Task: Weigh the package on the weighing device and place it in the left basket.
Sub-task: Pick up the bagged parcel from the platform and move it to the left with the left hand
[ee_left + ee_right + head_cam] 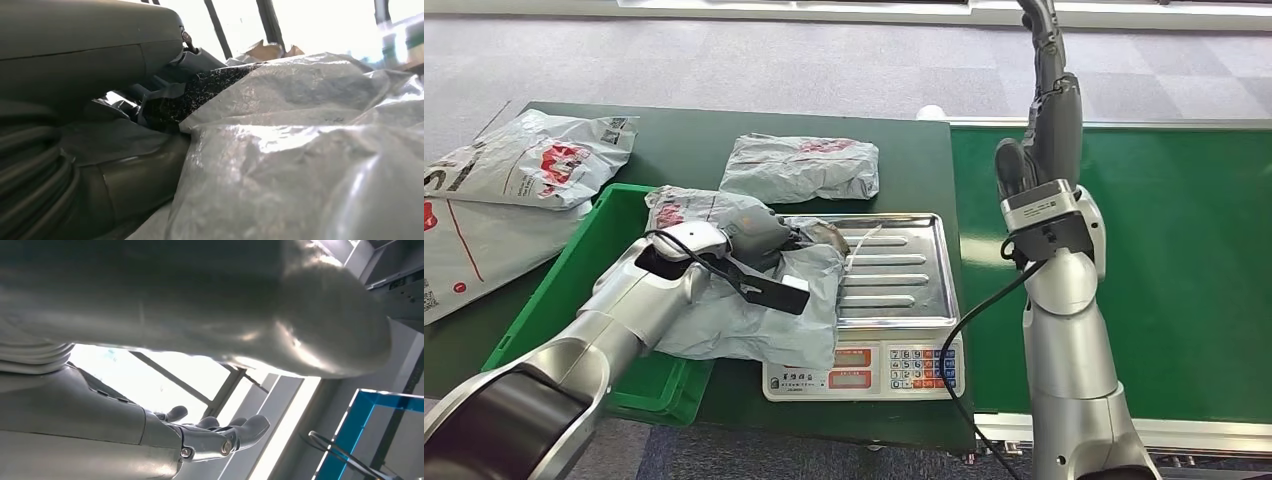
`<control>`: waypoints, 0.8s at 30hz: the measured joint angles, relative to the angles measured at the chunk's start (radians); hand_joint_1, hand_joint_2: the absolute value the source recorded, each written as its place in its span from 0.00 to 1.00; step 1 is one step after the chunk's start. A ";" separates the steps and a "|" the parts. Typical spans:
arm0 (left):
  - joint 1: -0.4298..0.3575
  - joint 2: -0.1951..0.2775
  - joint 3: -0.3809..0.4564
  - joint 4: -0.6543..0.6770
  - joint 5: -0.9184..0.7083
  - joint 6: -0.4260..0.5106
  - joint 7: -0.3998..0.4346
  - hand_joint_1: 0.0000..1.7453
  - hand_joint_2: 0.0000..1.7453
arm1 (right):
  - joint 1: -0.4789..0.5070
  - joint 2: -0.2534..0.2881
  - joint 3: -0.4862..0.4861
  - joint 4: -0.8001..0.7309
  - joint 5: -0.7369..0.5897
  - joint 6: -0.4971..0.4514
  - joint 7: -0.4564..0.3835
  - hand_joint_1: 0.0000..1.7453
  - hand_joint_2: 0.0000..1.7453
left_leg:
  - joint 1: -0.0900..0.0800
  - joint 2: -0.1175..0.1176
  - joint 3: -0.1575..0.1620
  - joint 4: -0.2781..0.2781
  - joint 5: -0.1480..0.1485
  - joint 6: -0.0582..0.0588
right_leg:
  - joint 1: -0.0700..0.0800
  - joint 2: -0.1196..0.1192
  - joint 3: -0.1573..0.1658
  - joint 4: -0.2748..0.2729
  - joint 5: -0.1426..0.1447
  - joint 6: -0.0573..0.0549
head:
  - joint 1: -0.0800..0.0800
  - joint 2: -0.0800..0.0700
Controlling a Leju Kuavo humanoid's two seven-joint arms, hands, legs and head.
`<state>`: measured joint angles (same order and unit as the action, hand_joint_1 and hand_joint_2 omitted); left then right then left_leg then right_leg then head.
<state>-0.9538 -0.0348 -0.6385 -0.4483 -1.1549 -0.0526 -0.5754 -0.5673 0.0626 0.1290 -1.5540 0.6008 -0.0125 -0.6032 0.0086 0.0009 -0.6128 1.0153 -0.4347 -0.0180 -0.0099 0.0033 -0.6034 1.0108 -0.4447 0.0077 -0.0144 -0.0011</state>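
Gripping the grey poly-mailer package (764, 300) with our left hand (759, 232) where it hung off the scale (894, 290) toward the green basket (584, 270), we figured a leftward lift was safest, right hand (1049, 120) raised, empty, fingers loosely apart.

You cannot see the left hand's fingers (759, 235): the crumpled grey plastic mailer bag (769, 310) at centre left covers them. That bag also hides the left part of the steel-topped weighing scale (894, 275). The raised right hand (1052, 110) runs off the top edge. The scale's display digits are too small to read.
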 joint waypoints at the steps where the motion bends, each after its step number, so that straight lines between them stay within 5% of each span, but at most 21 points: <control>1: 0.001 0.002 0.003 -0.013 0.018 0.068 0.017 1.00 1.00 | 0.011 0.000 -0.005 -0.010 0.003 0.002 -0.001 0.00 0.00 | 0.000 0.000 0.000 0.000 0.000 0.000 | 0.000 0.000 0.000 0.000 0.000 0.000 | 0.000 0.000; 5: 0.039 0.013 0.080 -0.173 0.086 0.408 0.163 1.00 1.00 | 0.074 0.000 -0.029 -0.066 0.021 0.013 -0.009 0.00 0.00 | 0.000 -0.001 -0.002 0.000 0.000 0.000 | 0.000 -0.001 -0.001 0.000 0.000 0.000 | 0.000 0.000; 8: 0.071 0.024 0.195 -0.362 0.059 0.535 0.275 1.00 1.00 | 0.104 0.001 -0.038 -0.096 0.035 0.021 -0.009 0.00 0.00 | 0.000 0.001 -0.003 0.000 0.000 0.000 | 0.000 0.001 -0.002 0.000 0.000 0.000 | 0.000 0.000; 14: 0.116 0.031 0.387 -0.597 -0.002 0.557 0.291 1.00 1.00 | 0.113 0.004 -0.043 -0.112 0.046 0.020 -0.001 0.00 0.00 | 0.001 0.001 -0.003 0.000 0.000 0.000 | 0.001 0.000 -0.002 0.000 -0.001 0.000 | 0.000 0.000; 18: 0.128 0.035 0.466 -0.661 -0.168 0.609 0.373 1.00 1.00 | 0.112 0.008 -0.044 -0.112 0.046 0.019 -0.001 0.00 0.00 | 0.001 0.000 -0.003 0.000 0.000 0.000 | 0.001 0.000 -0.002 0.000 -0.001 0.000 | 0.000 0.000; 24: 0.109 0.104 0.474 -0.632 -0.346 0.369 0.594 1.00 1.00 | 0.094 0.016 -0.044 -0.109 0.043 0.022 -0.004 0.00 0.00 | 0.001 0.001 -0.002 0.000 0.000 0.000 | 0.001 0.000 -0.002 0.000 0.000 0.000 | 0.000 0.000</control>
<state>-0.8451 0.0688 -0.1644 -1.0805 -1.5008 0.3162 0.0184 -0.4730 0.0782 0.0855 -1.6631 0.6438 0.0100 -0.6068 0.0094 0.0016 -0.6152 1.0152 -0.4344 -0.0182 -0.0091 0.0037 -0.6058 1.0110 -0.4451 0.0076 -0.0145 -0.0011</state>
